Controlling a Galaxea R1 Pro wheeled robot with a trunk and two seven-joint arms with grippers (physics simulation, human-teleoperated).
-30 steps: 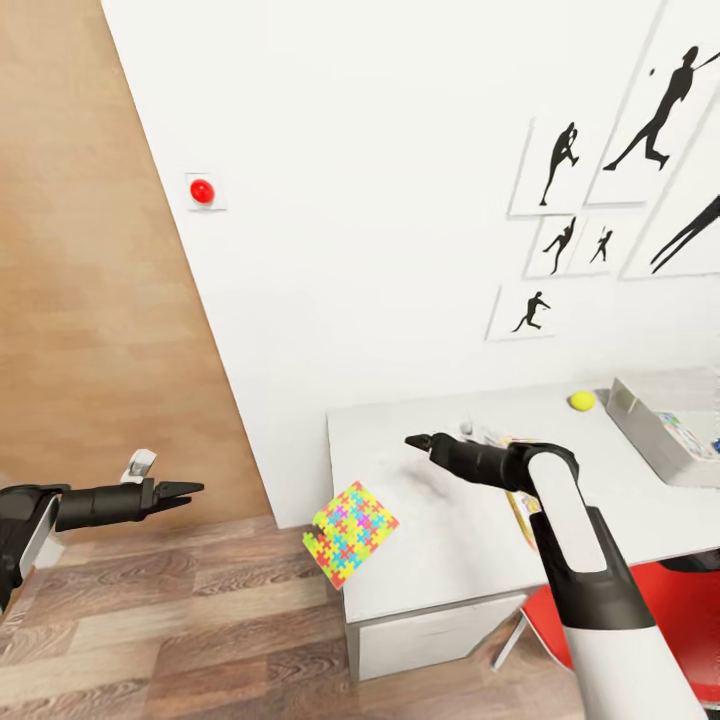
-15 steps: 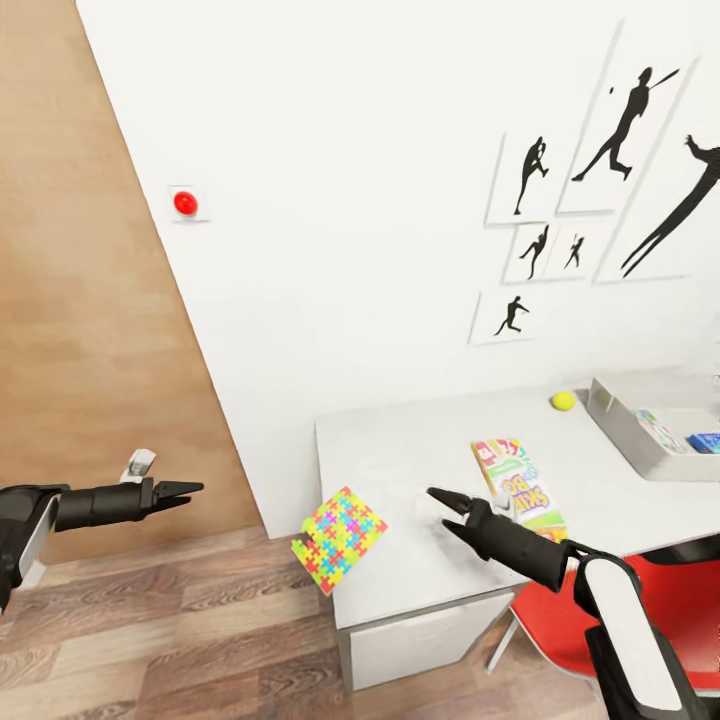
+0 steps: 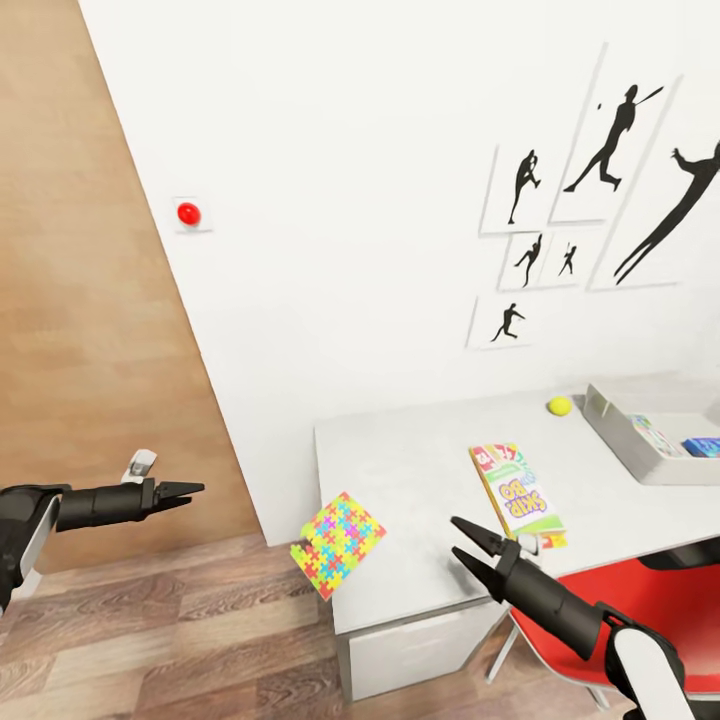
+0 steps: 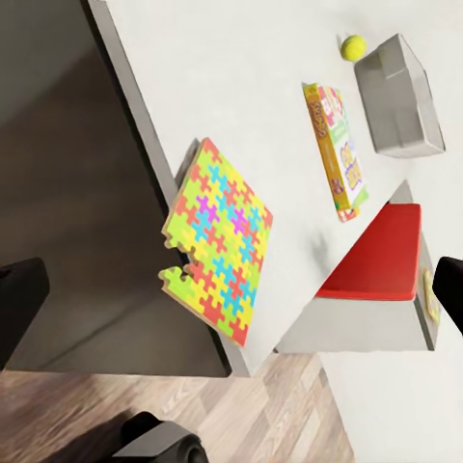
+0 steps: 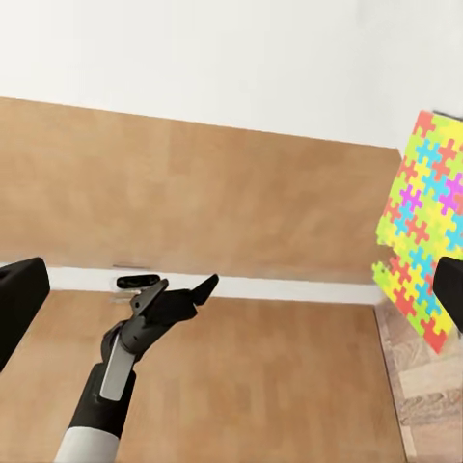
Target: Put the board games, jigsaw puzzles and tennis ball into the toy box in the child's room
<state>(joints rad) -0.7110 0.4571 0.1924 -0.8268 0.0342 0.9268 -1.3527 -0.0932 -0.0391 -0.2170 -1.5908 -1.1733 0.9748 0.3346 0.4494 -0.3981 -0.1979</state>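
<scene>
Head view, pale table [image 3: 420,470] against white wall [image 3: 350,180], wood-plank floor [image 3: 170,640]

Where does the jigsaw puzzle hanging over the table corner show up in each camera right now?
Head view: jigsaw puzzle low and centre, overhanging the near left corner of the table.
Left wrist view: jigsaw puzzle in mid-frame, jutting past the table edge.
Right wrist view: jigsaw puzzle at the right edge.
Shared landmark: the brown wooden door, also behind the left pincer in the right wrist view.
</scene>
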